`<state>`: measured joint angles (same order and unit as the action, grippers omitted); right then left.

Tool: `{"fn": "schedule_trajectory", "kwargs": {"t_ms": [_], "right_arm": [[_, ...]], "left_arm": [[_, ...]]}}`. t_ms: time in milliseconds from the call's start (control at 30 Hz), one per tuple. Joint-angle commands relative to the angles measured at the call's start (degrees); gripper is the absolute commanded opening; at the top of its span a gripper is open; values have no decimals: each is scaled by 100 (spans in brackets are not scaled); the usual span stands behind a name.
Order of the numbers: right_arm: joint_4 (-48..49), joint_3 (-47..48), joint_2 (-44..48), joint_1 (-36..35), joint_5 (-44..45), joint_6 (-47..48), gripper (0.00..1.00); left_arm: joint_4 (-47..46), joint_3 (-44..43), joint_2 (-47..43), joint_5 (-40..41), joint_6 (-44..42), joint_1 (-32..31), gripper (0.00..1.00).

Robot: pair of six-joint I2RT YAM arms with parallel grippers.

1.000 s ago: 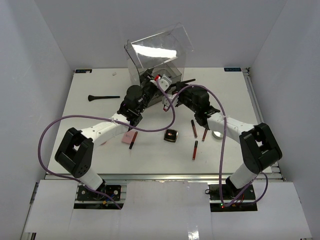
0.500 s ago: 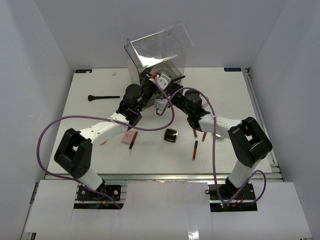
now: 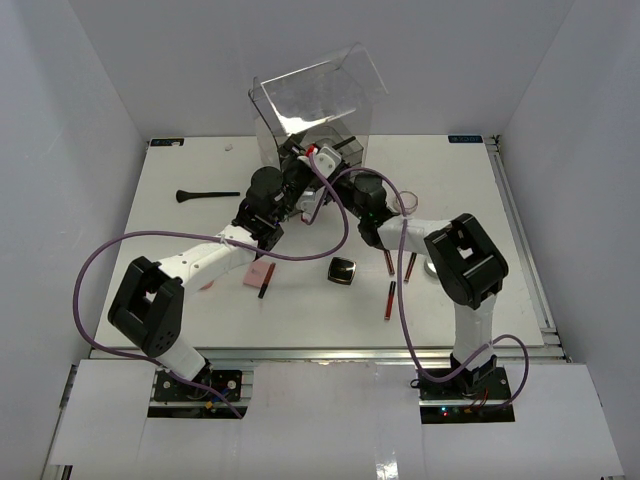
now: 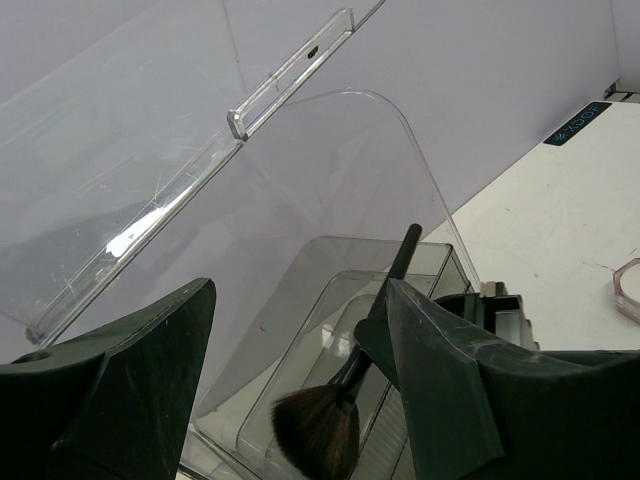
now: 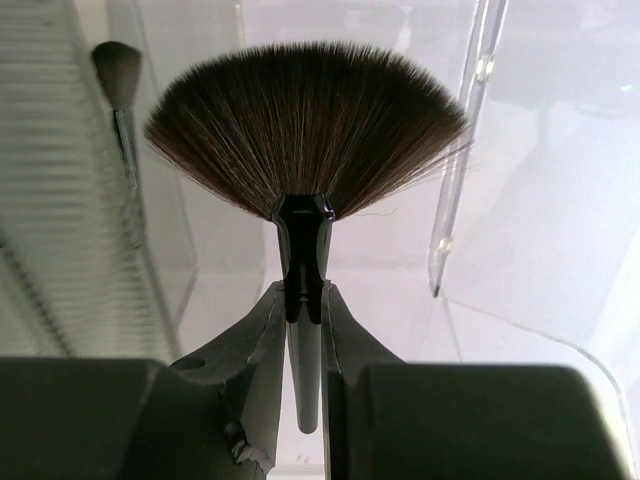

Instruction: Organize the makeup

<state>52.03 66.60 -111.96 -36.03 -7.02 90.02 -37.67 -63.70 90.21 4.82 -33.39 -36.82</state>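
My right gripper (image 3: 320, 200) is shut on the handle of a black fan brush (image 5: 305, 125), bristles towards my left gripper, at the open front of the clear acrylic box (image 3: 315, 105). The brush also shows in the left wrist view (image 4: 322, 428), over the box's inner tray. My left gripper (image 3: 291, 182) is open beside the box, its fingers (image 4: 150, 360) wide apart under the raised lid (image 4: 300, 170). On the table lie another black brush (image 3: 208, 194), a pink palette (image 3: 258, 276), a black compact (image 3: 342, 271) and red-and-black tubes (image 3: 390, 300). A small pinkish jar (image 3: 405, 204) stands to the right.
More tubes (image 3: 387, 257) lie under my right forearm, and one (image 3: 266, 281) lies by the palette. A silver tin (image 3: 437, 268) is partly hidden by the right arm. Purple cables loop over the table's middle. White walls close in the table.
My right arm has swung left and folded in, carrying the fan brush closer to the box opening. The left arm has barely moved.
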Motion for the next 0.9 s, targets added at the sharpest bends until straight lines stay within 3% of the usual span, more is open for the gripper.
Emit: {"fn": "schedule_trajectory", "kwargs": {"t_ms": [0,233,433,500,600,700,867], "right_arm": [[678,606,-352,-27,-12,186,8],[525,1512,-971,-62,386,165,8],[510,1680,-1179,-53,315,358,10],[476,1634,-1193,-54,266,454,19],[492,1435,-1117,-62,165,596,58],[500,1149,-951,-62,65,670,84],[624,713,-581,-53,-19,683,95]], "left_arm": [[-72,-264,-357,-45,78,87,80],[-86,-355,-252,-78,120,87,80],[-84,-415,-181,-87,148,87,80],[-74,-442,-161,-95,149,87,80],[-76,-461,-132,-87,161,87,80],[-83,-476,-102,-87,190,87,80],[-74,-485,-83,-78,272,87,80]]}}
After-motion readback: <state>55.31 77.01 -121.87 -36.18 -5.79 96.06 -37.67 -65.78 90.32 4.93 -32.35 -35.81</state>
